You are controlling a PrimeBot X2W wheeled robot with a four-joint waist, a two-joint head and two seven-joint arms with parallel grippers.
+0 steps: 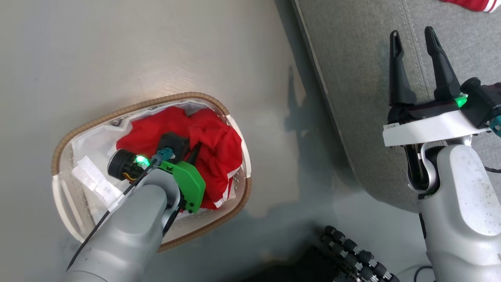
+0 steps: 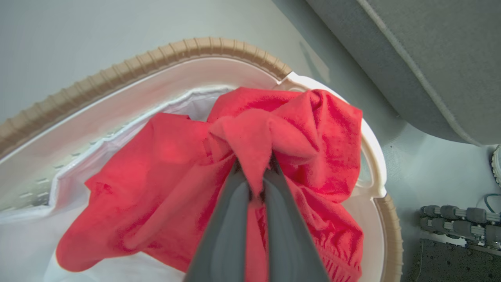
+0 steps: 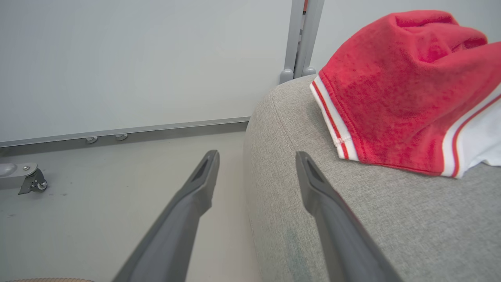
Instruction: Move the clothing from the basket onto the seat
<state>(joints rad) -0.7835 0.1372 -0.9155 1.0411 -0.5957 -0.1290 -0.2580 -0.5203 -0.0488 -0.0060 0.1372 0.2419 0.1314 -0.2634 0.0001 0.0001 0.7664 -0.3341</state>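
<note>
Lift | left gripper [image 2: 256, 172] clamped on a fold of the clothing [image 2: 156, 176] in the basket [image 2: 117, 74] | right gripper [image 1: 415, 43] wide, empty, over the seat [image 1: 352, 98] edge | raise it straight until you see it hang clear.

Fuzzy red clothing [image 2: 156, 188], woven-cloth seat [image 3: 391, 219]

A test lab, not a lived-in home, is being suggested: bare grey floor [image 3: 78, 203] is being closed off by a white partition panel [image 3: 137, 58] on a metal frame [image 3: 156, 131] and caster [image 3: 33, 182], with a seat [image 3: 352, 219] and basket [image 1: 129, 107] being staged.
</note>
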